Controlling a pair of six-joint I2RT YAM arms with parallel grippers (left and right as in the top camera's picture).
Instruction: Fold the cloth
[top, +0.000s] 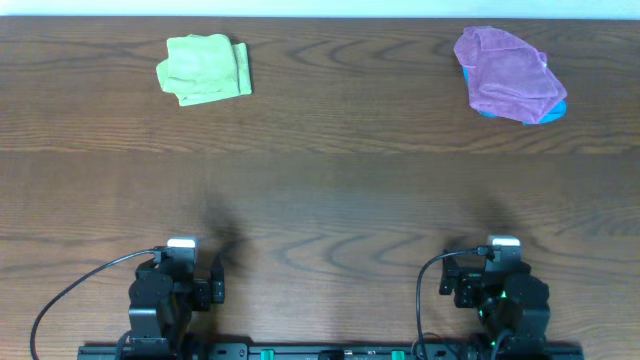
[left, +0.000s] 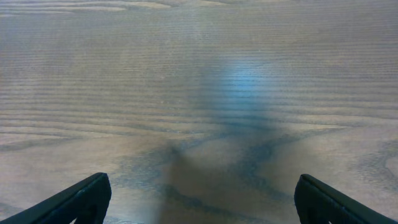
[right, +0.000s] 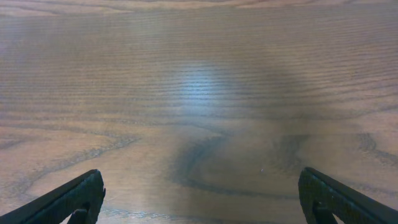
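A green cloth (top: 204, 68) lies folded at the far left of the table. A crumpled purple cloth (top: 506, 72) lies at the far right on top of a blue cloth (top: 552, 112), of which only an edge shows. My left gripper (top: 180, 262) sits at the near left edge, far from both cloths. It is open and empty in the left wrist view (left: 200, 199), over bare wood. My right gripper (top: 497, 262) sits at the near right edge. It is open and empty in the right wrist view (right: 200, 198), over bare wood.
The wooden table (top: 330, 190) runs the full width of the overhead view. The arm bases and a black rail (top: 330, 350) lie along the near edge, with cables beside each arm.
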